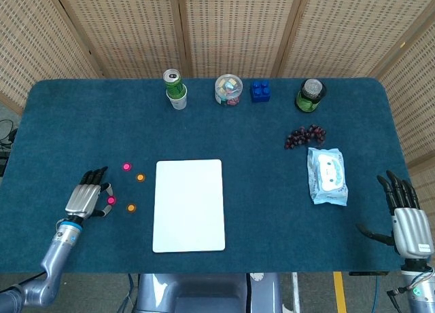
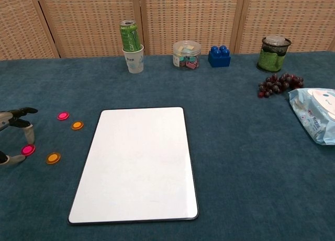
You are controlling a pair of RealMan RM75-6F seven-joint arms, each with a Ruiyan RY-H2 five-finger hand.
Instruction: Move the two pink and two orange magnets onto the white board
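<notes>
Four magnets lie left of the white board (image 1: 189,204) (image 2: 138,162). The pink ones (image 1: 126,167) (image 1: 111,200) and the orange ones (image 1: 141,177) (image 1: 131,208) rest on the blue cloth. My left hand (image 1: 85,199) is right beside the nearer pink magnet (image 2: 28,149). One of its fingers (image 2: 28,132) and the thumb stand on either side of that magnet, which still lies on the table. The other pink magnet (image 2: 63,115) and the orange ones (image 2: 77,125) (image 2: 53,158) lie untouched. My right hand (image 1: 408,218) hovers open above the table's near right corner, holding nothing.
Along the far edge stand a green can in a cup (image 1: 175,89), a clear jar (image 1: 228,89), a blue block (image 1: 259,90) and a green jar (image 1: 310,94). Grapes (image 1: 304,136) and a wipes pack (image 1: 327,176) lie on the right.
</notes>
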